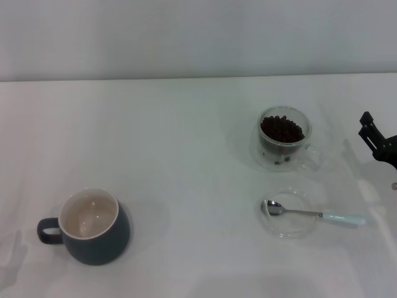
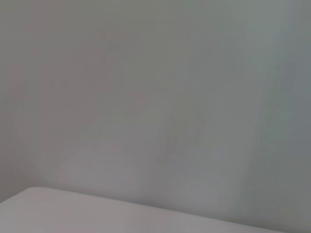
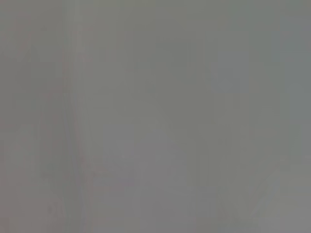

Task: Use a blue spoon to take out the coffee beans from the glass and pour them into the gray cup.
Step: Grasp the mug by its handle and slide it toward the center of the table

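A: Where does everything sit on the bench (image 1: 186, 136)?

B: In the head view, the blue spoon (image 1: 313, 215) lies at lower right, its metal bowl resting in a clear saucer (image 1: 286, 214) and its pale handle reaching out over the rim toward the right edge. Just above it in the frame stands the glass (image 1: 284, 138), holding the coffee beans (image 1: 282, 129). The gray cup (image 1: 92, 226) is well apart, at lower left, upright and looking empty.

A: And the grippers?

B: The right gripper (image 1: 376, 141) pokes in at the right edge, above the spoon handle, holding nothing; its fingers are spread. The left one isn't visible anywhere; its wrist view shows only wall and a bench corner.

A: How will the spoon handle?

B: Light, stiff and thin, I'd judge, and likely slippery. The handle end overhanging the saucer looks the best place to pinch, since it sits raised off the bench. The saucer and glass seem fragile and may slide, and beans would roll off a tilted spoon.
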Controlling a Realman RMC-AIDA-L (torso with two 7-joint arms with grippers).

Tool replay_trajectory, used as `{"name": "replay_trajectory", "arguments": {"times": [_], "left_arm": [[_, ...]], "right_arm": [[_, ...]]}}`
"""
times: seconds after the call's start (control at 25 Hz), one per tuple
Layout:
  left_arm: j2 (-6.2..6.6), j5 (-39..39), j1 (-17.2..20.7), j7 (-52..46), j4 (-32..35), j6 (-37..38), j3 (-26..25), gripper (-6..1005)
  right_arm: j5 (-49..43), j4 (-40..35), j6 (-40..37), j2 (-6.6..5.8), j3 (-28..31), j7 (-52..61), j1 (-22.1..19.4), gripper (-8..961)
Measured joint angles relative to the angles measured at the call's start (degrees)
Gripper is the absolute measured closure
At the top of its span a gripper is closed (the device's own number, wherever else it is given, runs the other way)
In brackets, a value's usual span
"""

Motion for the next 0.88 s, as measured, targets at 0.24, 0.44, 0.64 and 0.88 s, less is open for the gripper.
{"name": "replay_trajectory", "arguments": {"times": [0.24, 0.44, 0.64, 0.88], "left_arm": [[-0.02, 0.0, -0.03, 0.0, 0.05, 0.0, 0.04, 111], [-0.09, 0.0, -0.33, 0.0, 0.37, 0.0, -0.12, 111], [-0.09, 0.04, -0.69, -0.34, 0.54, 0.0, 0.15, 112], [0.0, 0.14, -0.73, -0.37, 0.54, -0.1, 0.28, 112]], "right_arm": [[0.0, 0.04, -0.27, 0.0, -0.05, 0.0, 0.08, 97], [0.0, 0.03, -0.53, 0.0, -0.06, 0.03, 0.22, 96], [0.0, 0.11, -1.27, 0.0, -0.05, 0.39, 0.21, 96], [0.0, 0.12, -1.75, 0.0, -0.05, 0.42, 0.31, 97]]}}
